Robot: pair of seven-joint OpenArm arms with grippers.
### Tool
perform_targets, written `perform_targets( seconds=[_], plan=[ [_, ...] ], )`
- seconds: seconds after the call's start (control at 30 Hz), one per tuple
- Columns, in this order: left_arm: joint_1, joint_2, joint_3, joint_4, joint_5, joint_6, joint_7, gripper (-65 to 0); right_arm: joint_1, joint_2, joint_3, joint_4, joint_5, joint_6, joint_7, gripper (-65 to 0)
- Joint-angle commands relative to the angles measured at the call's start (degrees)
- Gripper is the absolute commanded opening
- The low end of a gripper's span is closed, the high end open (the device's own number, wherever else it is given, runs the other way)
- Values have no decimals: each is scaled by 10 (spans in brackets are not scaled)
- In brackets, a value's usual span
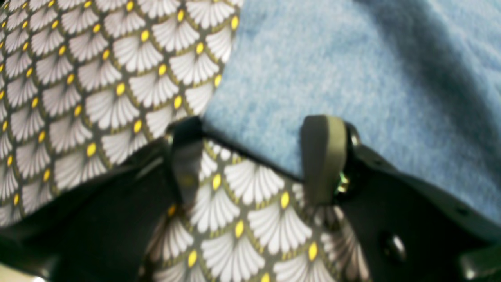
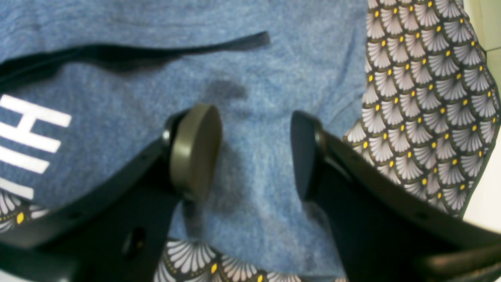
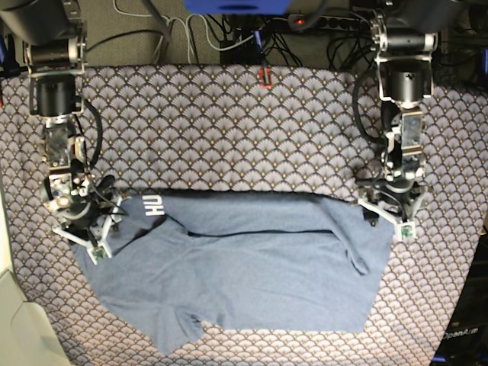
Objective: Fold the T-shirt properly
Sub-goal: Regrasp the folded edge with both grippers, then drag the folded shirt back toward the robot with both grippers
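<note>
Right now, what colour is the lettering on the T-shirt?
White, on the heathered blue T-shirt; the lettering shows best in the right wrist view.

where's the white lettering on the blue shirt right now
In the base view the white block lettering sits at the upper left corner of the slate-blue heathered cotton T-shirt, right beside the right gripper; the right wrist view shows it left of the fingers.

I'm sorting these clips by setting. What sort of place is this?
Probably a robotics lab bench: a patterned table cover, cables and a power strip at the back edge, and a T-shirt laid out.
</note>
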Motion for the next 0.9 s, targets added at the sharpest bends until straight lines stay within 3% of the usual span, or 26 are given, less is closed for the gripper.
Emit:
perform_targets(
  seconds=[0.0,0.13,0.47,0.53,0.73,0.87],
  plan=[
    [-12,-6,-7,6,2,2,-9,-255,16,9,4,10,1,-4,11,-321],
    [-13,-3,-45,0,2,-1,-9,-255,15,14,4,10,1,-4,10,-321],
    [-21,-1,-49,-34,2,-2,-9,-261,15,16,4,11,1,-4,10,-321],
    [-24,0,-48,-34,2,-2,-9,-315,14,16,4,12,1,-4,10,-321],
    [-26,1,-47,-34,2,-2,-9,-644,-7,24,5,39,1,-5,10,-321],
    [-25,1,-50,-31,2,-2,-9,-636,-17,29,11,61,1,-6,10,-321]
  ],
)
